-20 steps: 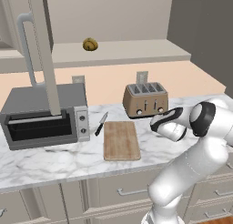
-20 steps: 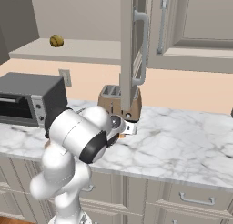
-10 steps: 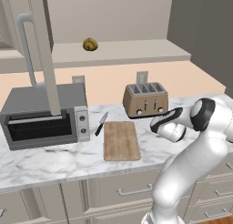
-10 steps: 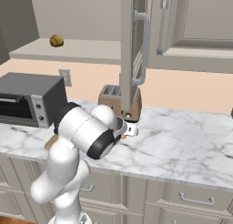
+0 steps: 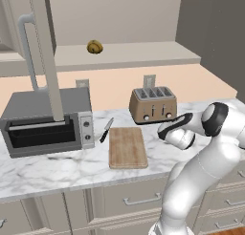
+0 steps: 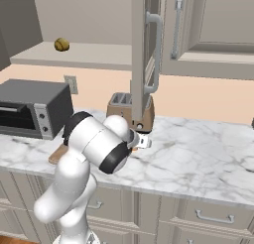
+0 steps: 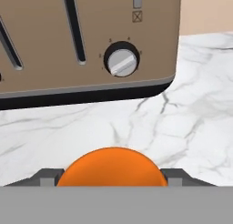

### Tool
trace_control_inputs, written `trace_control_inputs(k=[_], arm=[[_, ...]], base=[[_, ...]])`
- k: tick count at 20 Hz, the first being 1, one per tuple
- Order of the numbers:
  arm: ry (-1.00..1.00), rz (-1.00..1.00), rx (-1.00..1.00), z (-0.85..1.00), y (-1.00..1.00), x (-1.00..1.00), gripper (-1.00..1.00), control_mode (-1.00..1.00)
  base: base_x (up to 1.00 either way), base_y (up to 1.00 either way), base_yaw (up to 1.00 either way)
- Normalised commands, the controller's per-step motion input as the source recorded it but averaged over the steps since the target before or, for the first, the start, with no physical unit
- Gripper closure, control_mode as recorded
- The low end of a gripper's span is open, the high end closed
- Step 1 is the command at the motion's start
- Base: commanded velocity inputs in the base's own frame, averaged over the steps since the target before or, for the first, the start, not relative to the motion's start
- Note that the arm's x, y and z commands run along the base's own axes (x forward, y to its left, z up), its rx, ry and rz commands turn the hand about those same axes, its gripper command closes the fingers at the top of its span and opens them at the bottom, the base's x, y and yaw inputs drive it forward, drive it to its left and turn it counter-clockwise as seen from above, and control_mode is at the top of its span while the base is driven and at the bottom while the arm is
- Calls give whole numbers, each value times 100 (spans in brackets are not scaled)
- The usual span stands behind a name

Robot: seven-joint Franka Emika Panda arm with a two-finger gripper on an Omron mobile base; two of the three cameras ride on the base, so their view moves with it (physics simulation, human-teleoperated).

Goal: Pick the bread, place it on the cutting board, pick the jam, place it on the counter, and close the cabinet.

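Note:
My gripper [image 7: 111,176] is shut on the jam [image 7: 113,166], a small orange jar whose rounded top shows between the two dark fingertips [image 7: 46,176]. It hangs low over the white marble counter [image 7: 182,123], just in front of the toaster. In the base views the gripper [image 5: 166,132] [image 6: 144,142] sits right of the wooden cutting board [image 5: 127,147]. The bread [image 5: 94,47] [image 6: 61,44], a round brown roll, lies on the shelf of the cabinet. The cabinet door [image 5: 45,52] [image 6: 141,49] stands open with its bar handle outward.
A brown toaster [image 5: 153,104] [image 7: 82,36] stands close behind the hand. A grey toaster oven [image 5: 48,122] [image 6: 34,106] sits at the left, with a knife [image 5: 106,130] between it and the board. The open door hangs over the counter [image 6: 198,153].
The arm's elbow and upper links have swung and risen. The hand with the jam has stayed almost in place in front of the toaster.

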Motion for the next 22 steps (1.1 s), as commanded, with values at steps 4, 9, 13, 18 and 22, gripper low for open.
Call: trace_control_inputs(k=[4,9,13,18,22], arm=[[1,0,0,0,0,0,-100,-100],[0,0,0,0,0,0,-100,-100],[0,0,0,0,0,0,-100,-100],[0,0,0,0,0,-5,-100,-100],[0,0,0,0,0,-7,-100,-100]], base=[[0,0,0],[0,0,0],[0,0,0],[0,0,0],[0,0,0]])
